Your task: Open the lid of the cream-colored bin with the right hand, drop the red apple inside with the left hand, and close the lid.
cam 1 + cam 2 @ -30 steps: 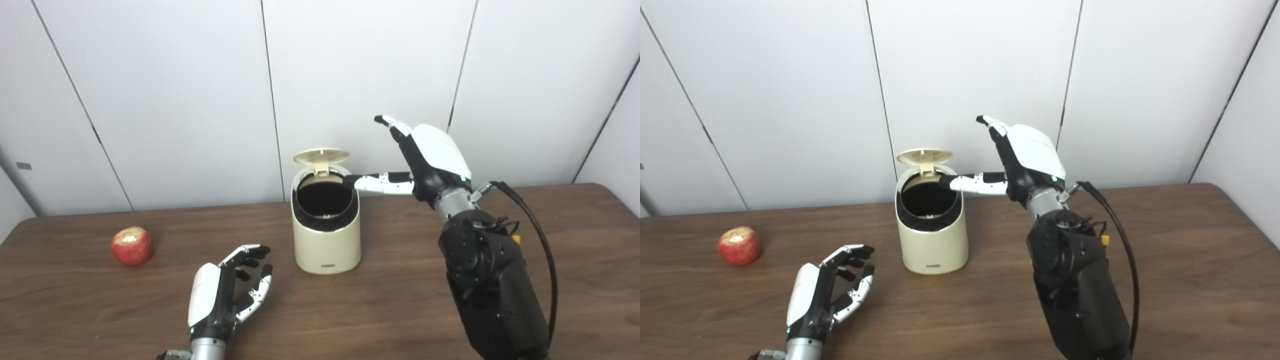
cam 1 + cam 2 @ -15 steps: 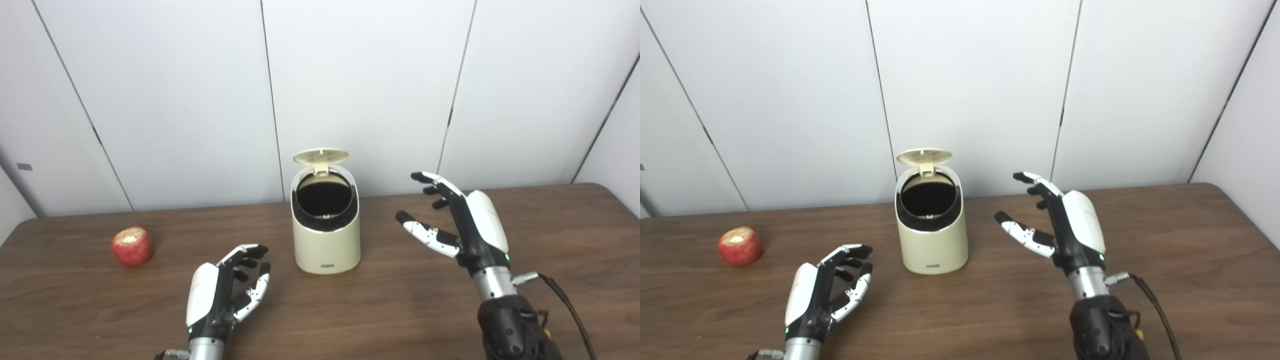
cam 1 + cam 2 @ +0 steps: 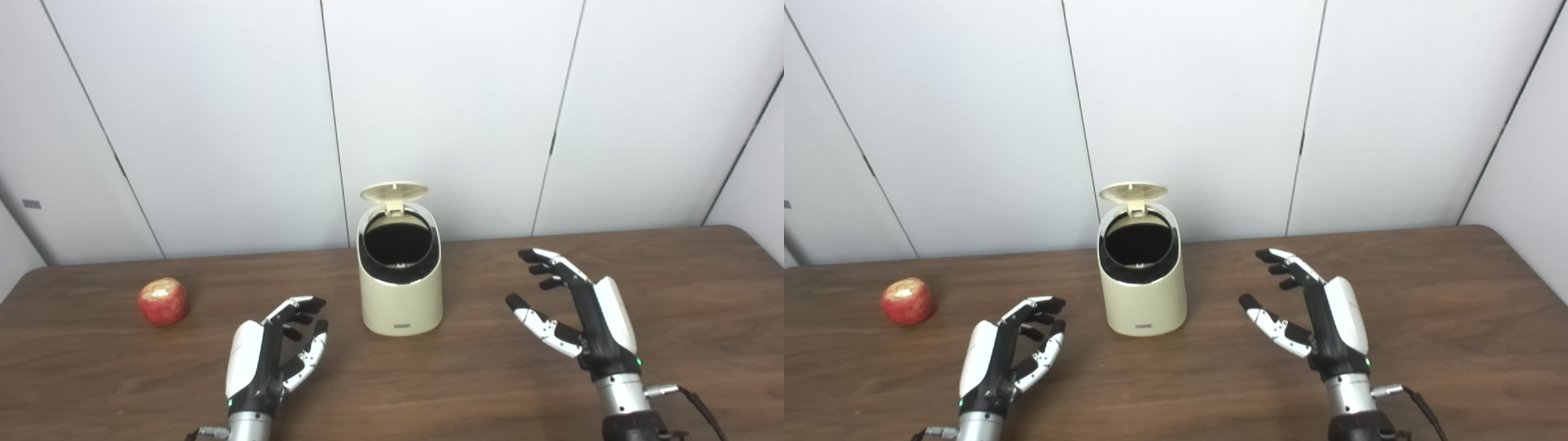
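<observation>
Far out near the left edge of the dark brown wooden table (image 3: 465,392), a round red apple with a pale, shiny patch on top (image 3: 163,301) is seen resting on the wood, untouched and well apart from everything else. Next in line, the left hand (image 3: 263,361), white-backed with black fingers, is raised just above the front part of the table, its arm coming in at the bottom edge; the fingers are loosely curled and spread, nothing is held, and the palm is turned toward the middle. Between that hand and the apple a broad stretch of bare wood is left.

At the centre, closer to the back edge, the cream-coloured cylindrical plastic bin (image 3: 400,296) is stood upright. Its round cream lid (image 3: 394,192) is flipped up and back on the rear hinge, so the dark mouth is laid open toward the cameras. Something small and pale is glimpsed low inside the opening, though it cannot be made out clearly.

To the right of the bin, the right hand (image 3: 582,312) is held above the table, clear of the bin and not touching it. Its fingers are stretched forward and apart, the thumb is pointed toward the bin, and nothing is gripped. A black cable (image 3: 695,401) is trailed from the wrist toward the bottom right corner.
</observation>
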Controlling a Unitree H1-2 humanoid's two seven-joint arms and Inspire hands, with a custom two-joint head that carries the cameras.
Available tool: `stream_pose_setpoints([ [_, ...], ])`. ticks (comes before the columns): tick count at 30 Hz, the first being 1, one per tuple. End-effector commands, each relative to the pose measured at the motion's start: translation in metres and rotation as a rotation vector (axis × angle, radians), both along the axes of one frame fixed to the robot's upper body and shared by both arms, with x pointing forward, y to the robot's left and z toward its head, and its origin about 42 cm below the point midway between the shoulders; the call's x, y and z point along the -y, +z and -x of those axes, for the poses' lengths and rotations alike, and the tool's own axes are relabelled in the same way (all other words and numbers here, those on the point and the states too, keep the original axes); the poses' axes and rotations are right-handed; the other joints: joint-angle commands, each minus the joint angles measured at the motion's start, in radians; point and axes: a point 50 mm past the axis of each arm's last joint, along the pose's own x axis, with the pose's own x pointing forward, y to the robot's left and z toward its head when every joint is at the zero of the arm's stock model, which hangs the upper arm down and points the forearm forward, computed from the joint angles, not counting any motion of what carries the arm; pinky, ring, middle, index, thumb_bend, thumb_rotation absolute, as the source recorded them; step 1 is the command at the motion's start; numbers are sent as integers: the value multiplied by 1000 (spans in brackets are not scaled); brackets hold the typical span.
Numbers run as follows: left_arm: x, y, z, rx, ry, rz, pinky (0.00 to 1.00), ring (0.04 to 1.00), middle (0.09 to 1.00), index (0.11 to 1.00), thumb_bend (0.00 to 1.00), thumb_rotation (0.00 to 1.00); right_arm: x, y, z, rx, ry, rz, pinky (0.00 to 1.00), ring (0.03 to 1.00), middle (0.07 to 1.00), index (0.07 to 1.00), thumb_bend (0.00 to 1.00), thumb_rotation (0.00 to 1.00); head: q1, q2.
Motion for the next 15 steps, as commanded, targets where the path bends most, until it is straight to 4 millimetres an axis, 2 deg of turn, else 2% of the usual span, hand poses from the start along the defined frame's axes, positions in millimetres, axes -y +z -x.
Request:
stream_pose_setpoints([
  [1,-9,-4,1,14,14,-22,540,656,692,696,268,415,-3,9,-5,35,13,-15,625,733,758,753,271,450,-2,2],
  [3,-10,-4,1,17,14,-22,540,655,690,694,267,405,-3,5,-3,21,10,-13,635,740,761,751,271,452,-2,3],
  [7,-9,-4,1,16,15,-16,547,659,690,695,263,362,-1,-4,-3,2,10,-28,679,765,770,753,268,388,-2,4],
  [13,-10,-5,1,16,20,-22,535,653,689,694,271,373,1,-12,-6,-28,0,-38,666,760,769,750,263,390,1,2],
  [15,-12,-3,1,20,25,-22,533,653,691,695,275,360,1,-14,-6,-41,-8,-44,652,752,767,751,265,364,-2,-1],
])
